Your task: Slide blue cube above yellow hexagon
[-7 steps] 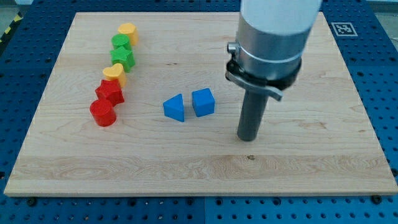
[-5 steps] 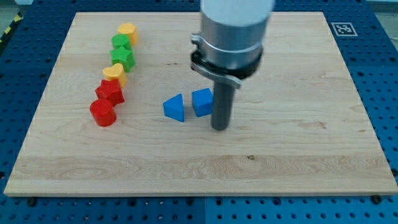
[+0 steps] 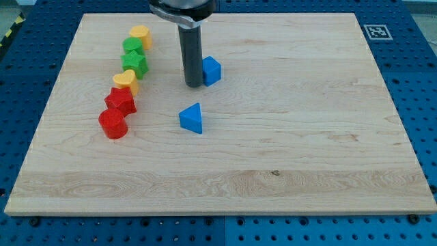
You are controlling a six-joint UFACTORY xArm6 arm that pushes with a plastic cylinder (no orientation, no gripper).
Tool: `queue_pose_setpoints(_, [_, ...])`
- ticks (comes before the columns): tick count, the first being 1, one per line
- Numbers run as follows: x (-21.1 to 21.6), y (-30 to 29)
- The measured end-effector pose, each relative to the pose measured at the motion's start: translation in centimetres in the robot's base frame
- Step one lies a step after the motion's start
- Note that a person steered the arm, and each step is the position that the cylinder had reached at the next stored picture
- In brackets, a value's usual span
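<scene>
The blue cube (image 3: 212,70) sits on the wooden board above its middle. My tip (image 3: 194,85) stands right at the cube's left side, touching or nearly touching it. The yellow block (image 3: 140,35) at the top of the left column is the hexagon, and a second yellow block (image 3: 125,80) sits lower in that column. The blue cube lies well to the right of both.
A blue triangular block (image 3: 192,118) lies below my tip. The left column also holds two green blocks (image 3: 134,55), a red star-like block (image 3: 121,101) and a red cylinder (image 3: 113,124). The wooden board (image 3: 328,137) rests on a blue pegboard.
My tip swept from the right of the blue blocks up and leftward. The blue cube moved up the view, away from the blue triangular block, which stayed put.
</scene>
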State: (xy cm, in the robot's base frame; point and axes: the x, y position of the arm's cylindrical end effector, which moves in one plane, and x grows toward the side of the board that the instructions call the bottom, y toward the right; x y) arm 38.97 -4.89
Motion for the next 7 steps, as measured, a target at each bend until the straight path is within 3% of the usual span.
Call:
queue_pose_setpoints(4, [-0.2, 4.6])
queue_pose_setpoints(7, [-4.6, 5.0])
